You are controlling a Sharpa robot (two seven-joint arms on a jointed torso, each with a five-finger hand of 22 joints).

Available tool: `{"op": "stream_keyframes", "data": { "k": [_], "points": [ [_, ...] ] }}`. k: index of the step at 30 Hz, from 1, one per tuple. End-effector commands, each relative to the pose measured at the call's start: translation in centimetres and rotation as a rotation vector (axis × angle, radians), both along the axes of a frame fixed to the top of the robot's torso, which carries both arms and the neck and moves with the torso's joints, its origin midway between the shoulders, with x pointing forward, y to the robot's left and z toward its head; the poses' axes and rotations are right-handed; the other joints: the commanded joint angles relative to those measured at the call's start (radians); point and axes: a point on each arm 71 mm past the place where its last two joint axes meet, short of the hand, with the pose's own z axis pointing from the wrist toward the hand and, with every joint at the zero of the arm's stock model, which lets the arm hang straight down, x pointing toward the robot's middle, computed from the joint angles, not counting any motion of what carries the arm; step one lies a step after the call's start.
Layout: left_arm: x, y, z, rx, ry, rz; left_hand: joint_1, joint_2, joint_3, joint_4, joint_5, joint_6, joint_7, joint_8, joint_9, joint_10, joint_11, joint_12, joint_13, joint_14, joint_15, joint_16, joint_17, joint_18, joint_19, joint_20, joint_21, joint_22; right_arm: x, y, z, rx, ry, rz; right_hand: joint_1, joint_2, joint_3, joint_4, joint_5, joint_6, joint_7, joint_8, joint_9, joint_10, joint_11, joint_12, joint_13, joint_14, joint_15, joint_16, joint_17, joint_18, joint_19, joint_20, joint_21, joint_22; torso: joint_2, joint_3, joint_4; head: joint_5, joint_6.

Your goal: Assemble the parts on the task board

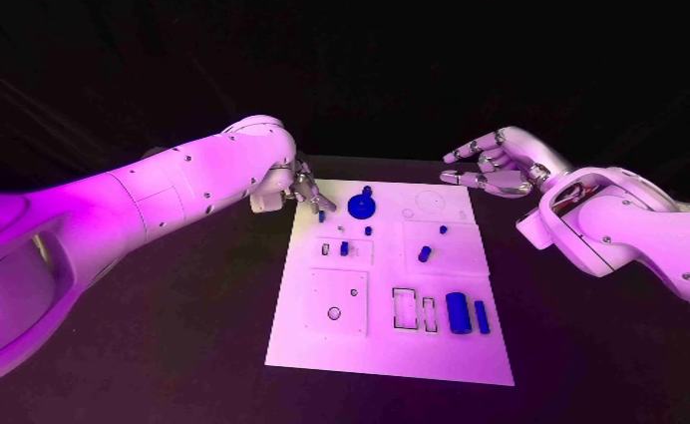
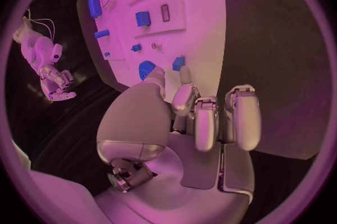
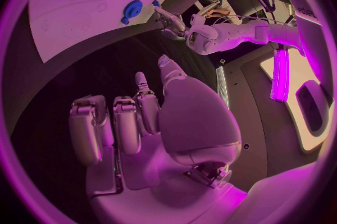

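Note:
The white task board [image 1: 324, 339] lies in the middle of the black table. A round blue gear [image 1: 361, 208] stands near its far end, with a small blue piece [image 1: 368, 190] just behind it. My left hand [image 1: 305, 195] hovers at the board's far left corner, fingers apart and holding nothing. In the left wrist view its fingertips [image 2: 185, 73] end close to the gear [image 2: 146, 69] and a small blue piece [image 2: 179, 62]. My right hand [image 1: 489, 170] hangs beyond the far right corner, off the board, with loosely spread fingers and nothing in them.
A thick blue cylinder [image 1: 458, 312] and a slimmer one [image 1: 482, 316] lie at the board's near right, beside two rectangular slots [image 1: 407, 308]. Small blue pieces [image 1: 425, 254] dot the middle. Black table surrounds the board on every side.

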Motion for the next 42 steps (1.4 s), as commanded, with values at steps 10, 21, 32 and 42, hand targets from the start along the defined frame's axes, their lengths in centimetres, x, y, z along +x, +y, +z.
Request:
{"op": "stream_keyframes", "data": {
  "k": [10, 21, 32, 42],
  "points": [
    [-0.19, -0.46, -0.46, 0.012, 0.042, -0.026, 0.024, 0.002, 0.013, -0.002, 0.002, 0.012, 0.001, 0.007, -0.004, 0.003, -0.002, 0.007, 0.0, 0.104, -0.002, 0.003, 0.263, -0.007, 0.029, 0.001, 0.005, 0.1, -0.03, 0.21, -0.01, -0.002, -0.001, 0.014, 0.004, 0.008, -0.006, -0.001, 0.006, 0.006, -0.002, -0.006, -0.001, -0.004, 0.0, -0.004, 0.115, 0.097, -0.006, -0.004, 0.225, -0.006, 0.085, -0.006, -0.003, 0.233, 0.0, 0.0, -0.0008, 0.003, -0.001],
    [-0.02, -0.2, -0.55, 0.017, 0.044, -0.014, 0.043, 0.013, 0.023, -0.004, 0.003, 0.012, 0.0, 0.008, -0.008, 0.002, -0.003, 0.007, -0.001, 0.104, -0.002, 0.003, 0.263, -0.007, 0.029, 0.0, 0.005, 0.101, -0.07, 0.22, 0.0, -0.004, -0.002, 0.015, 0.004, 0.008, -0.006, -0.001, 0.006, 0.006, -0.002, -0.006, -0.001, -0.004, 0.0, -0.004, 0.115, 0.097, -0.006, -0.004, 0.225, -0.006, 0.085, -0.006, -0.003, 0.233, 0.0, 0.0, -0.001, 0.004, -0.004],
    [0.07, -0.47, -0.55, 0.011, 0.037, -0.014, 0.105, 0.041, 0.066, -0.02, 0.0, 0.007, -0.003, 0.008, -0.017, 0.0, -0.006, 0.006, -0.005, 0.104, -0.005, 0.003, 0.263, -0.006, 0.027, -0.002, 0.002, 0.099, -0.1, 0.33, 0.0, -0.005, -0.001, 0.019, 0.004, 0.008, -0.006, -0.001, 0.006, 0.006, -0.002, -0.006, -0.001, -0.004, 0.0, -0.004, 0.115, 0.097, -0.006, -0.004, 0.225, -0.006, 0.085, -0.006, -0.003, 0.233, 0.0, -0.0003, -0.001, 0.005, -0.005],
    [0.03, -0.7, -0.8, 0.011, 0.05, -0.028, 0.169, 0.044, 0.131, -0.043, 0.0, 0.001, -0.006, 0.007, -0.028, -0.004, -0.008, 0.002, -0.01, 0.104, -0.007, 0.003, 0.263, -0.006, 0.026, -0.005, 0.001, 0.1, -0.13, 0.4, 0.0, -0.004, 0.001, 0.024, 0.005, 0.009, -0.007, 0.0, 0.007, 0.006, -0.002, -0.006, -0.001, -0.004, 0.0, -0.003, 0.115, 0.097, -0.006, -0.004, 0.226, -0.006, 0.085, -0.006, -0.003, 0.234, 0.0, -0.0002, -0.0005, 0.004, -0.009]
  ]
}}
